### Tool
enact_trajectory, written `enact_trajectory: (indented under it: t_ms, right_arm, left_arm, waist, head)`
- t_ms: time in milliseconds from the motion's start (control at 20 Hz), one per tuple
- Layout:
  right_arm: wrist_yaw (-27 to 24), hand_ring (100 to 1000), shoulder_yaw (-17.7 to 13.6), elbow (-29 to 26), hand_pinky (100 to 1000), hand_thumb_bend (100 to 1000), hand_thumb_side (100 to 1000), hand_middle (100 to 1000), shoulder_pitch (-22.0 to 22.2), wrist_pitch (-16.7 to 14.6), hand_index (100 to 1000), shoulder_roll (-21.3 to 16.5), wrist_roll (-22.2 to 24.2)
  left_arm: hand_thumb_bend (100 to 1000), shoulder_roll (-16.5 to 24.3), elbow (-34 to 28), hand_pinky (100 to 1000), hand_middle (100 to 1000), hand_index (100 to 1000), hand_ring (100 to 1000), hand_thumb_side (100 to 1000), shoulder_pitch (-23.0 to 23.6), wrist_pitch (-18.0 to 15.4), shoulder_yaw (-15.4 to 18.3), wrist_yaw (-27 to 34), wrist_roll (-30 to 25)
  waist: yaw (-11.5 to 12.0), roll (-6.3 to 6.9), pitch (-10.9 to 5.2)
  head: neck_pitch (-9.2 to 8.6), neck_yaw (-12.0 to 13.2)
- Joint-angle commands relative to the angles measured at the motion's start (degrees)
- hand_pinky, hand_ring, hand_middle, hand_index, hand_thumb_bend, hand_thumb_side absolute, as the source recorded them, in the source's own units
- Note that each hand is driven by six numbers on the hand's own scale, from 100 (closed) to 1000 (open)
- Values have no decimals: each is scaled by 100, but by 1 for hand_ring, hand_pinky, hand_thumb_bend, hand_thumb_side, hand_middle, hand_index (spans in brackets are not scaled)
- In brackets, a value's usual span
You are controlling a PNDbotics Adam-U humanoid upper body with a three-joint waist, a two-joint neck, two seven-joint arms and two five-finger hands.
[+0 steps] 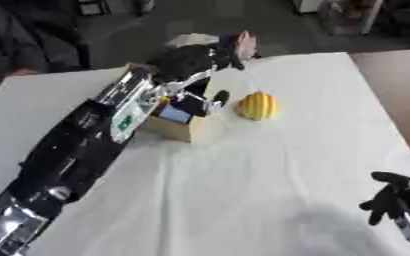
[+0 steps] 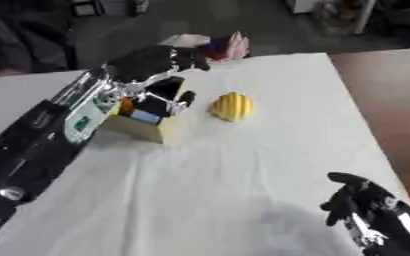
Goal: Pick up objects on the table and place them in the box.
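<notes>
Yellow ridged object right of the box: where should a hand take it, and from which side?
Probably from above, fingers and thumb across the yellow object's rounded middle. It lies alone on the cloth, apart from the box, its top and right side free. The left hand is over the box; the right hand rests open.

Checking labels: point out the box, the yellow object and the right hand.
box (image 2: 152, 131): right eye view, its pale front wall.
yellow object (image 1: 257, 105): left eye view, middle of its ribbed surface.
right hand (image 2: 359, 197): right eye view, lower right, on the palm.
</notes>
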Motion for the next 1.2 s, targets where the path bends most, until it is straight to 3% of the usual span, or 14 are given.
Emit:
enact_trajectory:
  t_ms: [50, 200, 350, 550, 700, 800, 950, 1000, 1200]
  right_arm:
    - [76, 455, -138, -49, 696, 100, 419, 503, -460, -209, 837, -424, -82]
    - [236, 459, -156, 352, 708, 100, 423, 511, -1308, -556, 847, -960, -124]
    - [433, 475, -33, 1095, 720, 100, 388, 538, -2138, -891, 871, -1430, -50]
    - [878, 558, 146, 2553, 746, 100, 254, 640, -3196, -1321, 927, -1690, 475]
    - [1561, 712, 69, 3639, 781, 100, 211, 777, -3791, -1665, 975, -1559, 1007]
    - [2167, 783, -82, 4207, 812, 100, 202, 827, -4060, -1891, 990, -1415, 1140]
    - [2919, 783, -259, 4695, 812, 100, 202, 827, -4240, -2186, 990, -1248, 998]
    - [3039, 891, -285, 4776, 891, 100, 306, 902, -4261, -2258, 1000, -1224, 941]
    - [3409, 912, -658, 5268, 913, 100, 405, 911, -4343, -2075, 1000, -1186, 795]
  left_arm:
    - [100, 445, -997, 836, 802, 878, 764, 260, 147, 323, 220, 1088, 113]
    - [100, 633, -1992, 821, 776, 857, 740, 314, 681, 707, 513, 2260, 241]
    - [100, 642, -2830, 812, 761, 846, 725, 358, 1352, 999, 817, 3220, 344]
    - [100, 346, -3029, 802, 751, 839, 711, 423, 2126, 705, 1071, 4109, 411]
    - [100, -16, -3039, 793, 744, 835, 703, 468, 2600, 424, 1166, 4390, 347]
    - [100, -259, -3040, 785, 739, 832, 695, 488, 2865, 375, 1199, 4454, 287]
    - [100, -438, -3041, 785, 739, 832, 695, 488, 3052, 370, 1209, 4454, 225]
    - [100, -456, -3036, 773, 726, 827, 683, 533, 3070, 372, 1215, 4454, 222]
    - [100, -886, -3033, 765, 716, 822, 672, 574, 3500, 628, 1167, 4461, 220]
  waist:
    - [87, -89, -146]
    - [317, -148, -218]
    - [581, -149, -283]
    - [956, -94, -353]
    - [1206, -87, -394]
    - [1358, -115, -434]
    - [1460, -134, -468]
    - [1472, -137, -468]
    - [1896, -183, -501]
  head:
    - [-11, -136]
    - [14, -330]
    - [19, -548]
    - [63, -860]
    - [118, -1093]
    - [166, -1240]
    - [209, -1332]
    - [206, -1356]
    - [204, -1821]
